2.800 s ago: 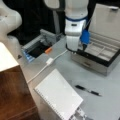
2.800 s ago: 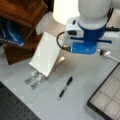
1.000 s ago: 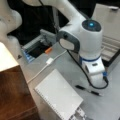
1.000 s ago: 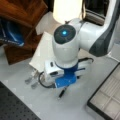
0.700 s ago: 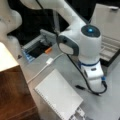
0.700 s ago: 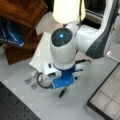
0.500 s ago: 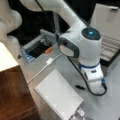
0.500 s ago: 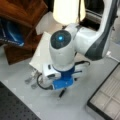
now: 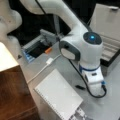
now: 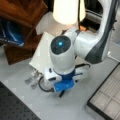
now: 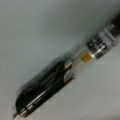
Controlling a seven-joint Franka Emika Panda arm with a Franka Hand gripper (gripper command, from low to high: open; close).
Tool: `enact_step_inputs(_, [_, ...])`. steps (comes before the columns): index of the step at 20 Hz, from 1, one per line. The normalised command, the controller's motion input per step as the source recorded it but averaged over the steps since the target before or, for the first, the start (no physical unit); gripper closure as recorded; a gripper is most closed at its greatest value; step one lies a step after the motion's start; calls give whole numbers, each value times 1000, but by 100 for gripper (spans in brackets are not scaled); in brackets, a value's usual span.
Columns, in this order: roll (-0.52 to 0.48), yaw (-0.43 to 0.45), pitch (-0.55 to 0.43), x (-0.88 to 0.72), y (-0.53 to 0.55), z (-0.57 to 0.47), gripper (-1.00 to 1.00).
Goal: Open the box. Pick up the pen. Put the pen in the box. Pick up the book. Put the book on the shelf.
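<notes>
From left to right in a front view, you have the shelf (image 9: 11, 82) at 8 o'clock, the closed book (image 9: 58, 96) propped up on a stand at 6 o'clock, and the open box (image 9: 107, 40) at 2 o'clock. Your gripper (image 9: 96, 86) is low over the pen (image 9: 80, 87), whose black end pokes out toward 9 o'clock. The wrist view shows the pen (image 11: 67, 72) lying diagonally on the tabletop. You cannot tell whether the fingers are released or clenched.
</notes>
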Motion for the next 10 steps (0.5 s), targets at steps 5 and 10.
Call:
enact_step_inputs(5, [-132,18,32,233,63,-71,-100])
enact_step_inputs(10, [-158,11,10,155,14,-56,-100])
